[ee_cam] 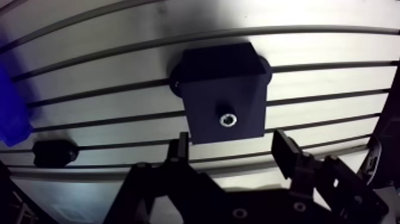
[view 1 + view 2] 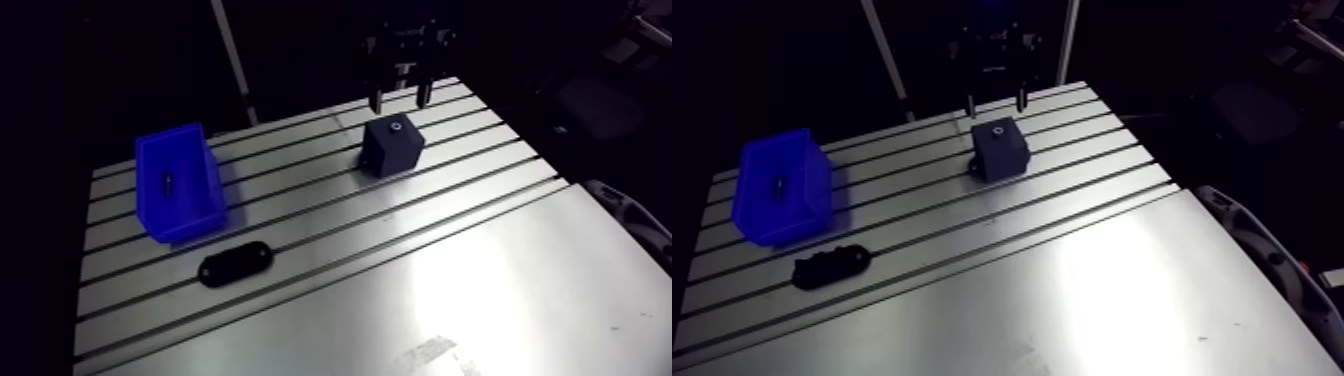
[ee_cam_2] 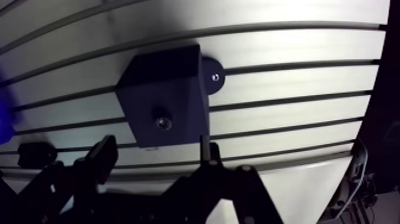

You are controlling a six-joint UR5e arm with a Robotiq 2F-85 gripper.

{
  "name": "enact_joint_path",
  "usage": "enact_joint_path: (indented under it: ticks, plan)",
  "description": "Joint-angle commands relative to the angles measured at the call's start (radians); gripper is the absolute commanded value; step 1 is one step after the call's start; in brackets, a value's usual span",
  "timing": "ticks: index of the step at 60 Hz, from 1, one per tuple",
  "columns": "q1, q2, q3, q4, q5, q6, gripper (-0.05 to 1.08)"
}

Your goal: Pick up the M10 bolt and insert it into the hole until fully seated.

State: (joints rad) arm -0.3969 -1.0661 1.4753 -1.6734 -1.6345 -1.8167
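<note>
A dark blue block [image 2: 392, 145] stands on the slotted table [image 2: 450, 270] toward its far side, with the bolt's metal head standing in its top face. A small dark shape lies inside the blue bin [image 2: 180, 215] at the table's left. My gripper [image 2: 400, 102] hangs a little above and just behind the block. In the wrist view its fingers [image 1: 178, 149] are spread apart with nothing between them, and the bolt's head sits just ahead of the gap.
A flat black oval part [image 2: 235, 264] lies on the table in front of the bin. The smooth plate [image 2: 480, 300] covers the near right of the table. The block rests on a round black foot [image 3: 213, 77].
</note>
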Motion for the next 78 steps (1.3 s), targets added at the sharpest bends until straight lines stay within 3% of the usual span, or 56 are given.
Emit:
enact_joint_path:
  ticks: [1, 12, 26, 35, 45, 57, 78]
  plan:
    - [0.0, -0.007, -0.005, -0.002, 0.003, 0.0, 0.0]
    - [0.002, -0.054, -0.011, 0.006, 0.006, 0.0, 0.0]
    - [0.066, -0.173, -0.032, 0.086, -0.004, 0.009, 0.0]
    - [0.096, -0.252, -0.033, 0.11, 0.001, 0.025, 0.0]
    - [0.204, -0.315, -0.031, 0.115, -0.003, 0.069, 0.0]
    - [0.328, -0.369, -0.034, 0.19, 0.028, 0.131, 0.01]
    - [0.381, -0.454, -0.022, 0.232, 0.031, 0.152, 0.01]
